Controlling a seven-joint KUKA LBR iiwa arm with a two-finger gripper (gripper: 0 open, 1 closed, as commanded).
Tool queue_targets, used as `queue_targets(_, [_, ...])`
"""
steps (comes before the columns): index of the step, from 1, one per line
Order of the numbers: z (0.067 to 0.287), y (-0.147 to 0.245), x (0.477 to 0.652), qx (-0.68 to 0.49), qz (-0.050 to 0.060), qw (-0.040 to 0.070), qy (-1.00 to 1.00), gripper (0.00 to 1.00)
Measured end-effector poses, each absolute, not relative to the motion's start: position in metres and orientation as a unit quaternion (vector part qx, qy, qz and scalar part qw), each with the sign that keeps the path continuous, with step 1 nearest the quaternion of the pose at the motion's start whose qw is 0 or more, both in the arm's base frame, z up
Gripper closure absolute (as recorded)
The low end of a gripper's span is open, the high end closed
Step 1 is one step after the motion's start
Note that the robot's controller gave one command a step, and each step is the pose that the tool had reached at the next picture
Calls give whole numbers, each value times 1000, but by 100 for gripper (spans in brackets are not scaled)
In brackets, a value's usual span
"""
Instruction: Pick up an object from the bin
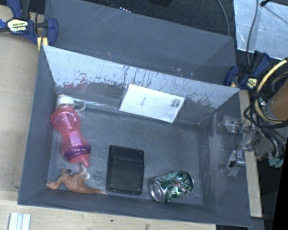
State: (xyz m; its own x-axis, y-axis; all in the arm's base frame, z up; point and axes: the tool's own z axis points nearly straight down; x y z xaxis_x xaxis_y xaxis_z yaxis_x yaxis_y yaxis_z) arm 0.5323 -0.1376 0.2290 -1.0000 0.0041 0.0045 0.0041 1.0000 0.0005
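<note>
Metal bin (38, 137): pink bottle (69, 132), crumpled can (171, 186), black box (125, 170)

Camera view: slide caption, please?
Gripper over right side of bin; inside: pink bottle, black case, crushed can, toy dinosaur, white booklet.

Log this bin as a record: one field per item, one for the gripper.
bin: grey metal, five loose items
gripper: over the right wall, above no item
pink bottle: left side, lying down, white cap toward the back
black flat case: middle front, lying flat
crushed green can: front right, on its side, nearest the gripper
tan toy dinosaur: front left corner
white card: against the back wall
</note>
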Motion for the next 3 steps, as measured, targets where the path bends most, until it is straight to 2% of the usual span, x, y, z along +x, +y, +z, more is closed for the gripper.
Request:
queue_targets(1, [234,-137,534,-1,1,-2,-1000,0])
queue_targets(2, [200,-115,525,33,1,-4,-999,0])
queue_targets(3, [156,-104,512,12,0,-3,-1000,0])
